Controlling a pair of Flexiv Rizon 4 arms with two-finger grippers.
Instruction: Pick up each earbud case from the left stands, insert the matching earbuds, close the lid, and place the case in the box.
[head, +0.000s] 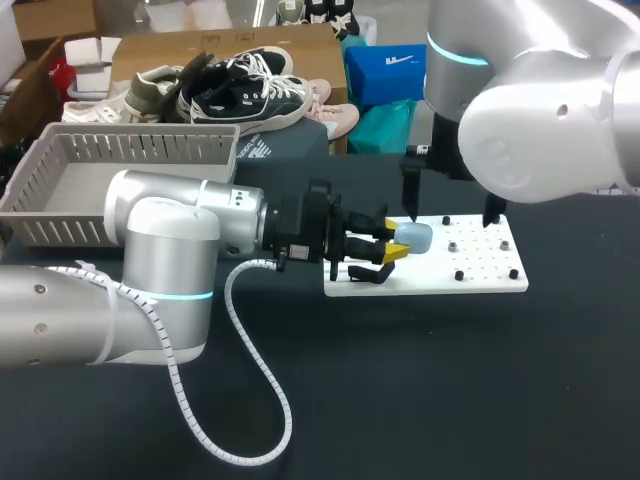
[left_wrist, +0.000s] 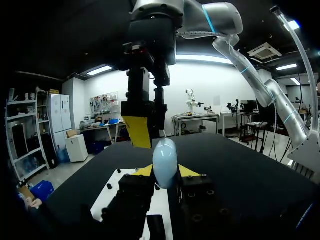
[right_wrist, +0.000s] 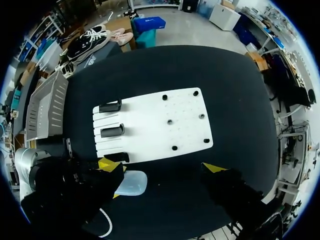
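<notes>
Left gripper (head: 392, 243) is clamped on the pale blue earbud case (head: 415, 238). Both yellow tips press its sides, and in the left wrist view the case (left_wrist: 165, 162) stands upright between them and looks closed. The case is held by the left end of the white board (head: 480, 272), just past the black stands (head: 365, 275); whether it touches the board can't be told. Three stands (right_wrist: 112, 131) line the board's (right_wrist: 165, 120) left edge, all bare. Right gripper (head: 450, 208) hangs over the board's far edge with its fingers spread wide and nothing in them. One of its yellow tips (left_wrist: 137, 131) sits just beyond the case. Grey slatted box (head: 60, 215) sits at the desk's (head: 420, 400) far left corner, well apart from the board.
</notes>
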